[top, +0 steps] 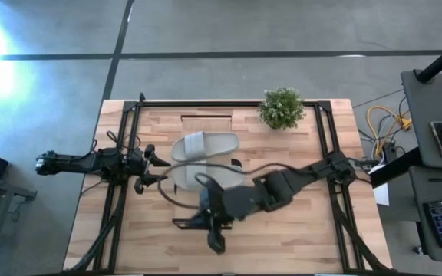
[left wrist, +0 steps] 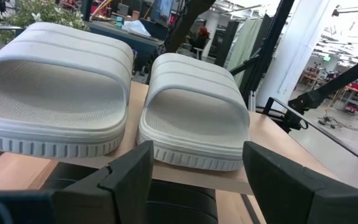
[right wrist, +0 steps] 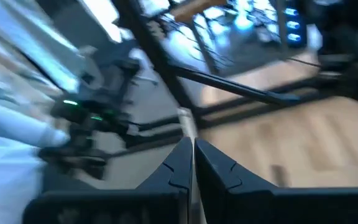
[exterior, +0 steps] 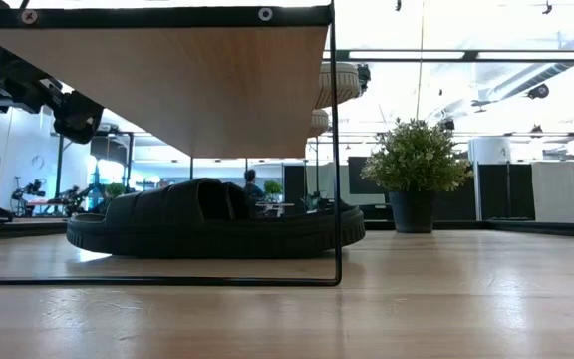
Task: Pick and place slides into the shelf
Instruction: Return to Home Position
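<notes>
step: homing; grey slides (left wrist: 193, 109) on shelf (exterior: 167, 90), black slides (exterior: 207, 227) under
left gripper (left wrist: 194, 169): fingers spread, empty
right gripper (right wrist: 192, 152): fingers pinched together, empty
next: retract arms clear

Light grey slides (left wrist: 191, 112), black slide (exterior: 207, 224), light-wood shelf (exterior: 167, 90), green plant (exterior: 417, 160)

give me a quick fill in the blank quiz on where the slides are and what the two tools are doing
The grey slides rest side by side on ___ of the shelf.
A ___ slide lies on the table under the shelf.
The left tool is ___, facing the grey slides.
The right tool is ___ and holds nothing.
Missing words: top; black; open; shut.
</notes>
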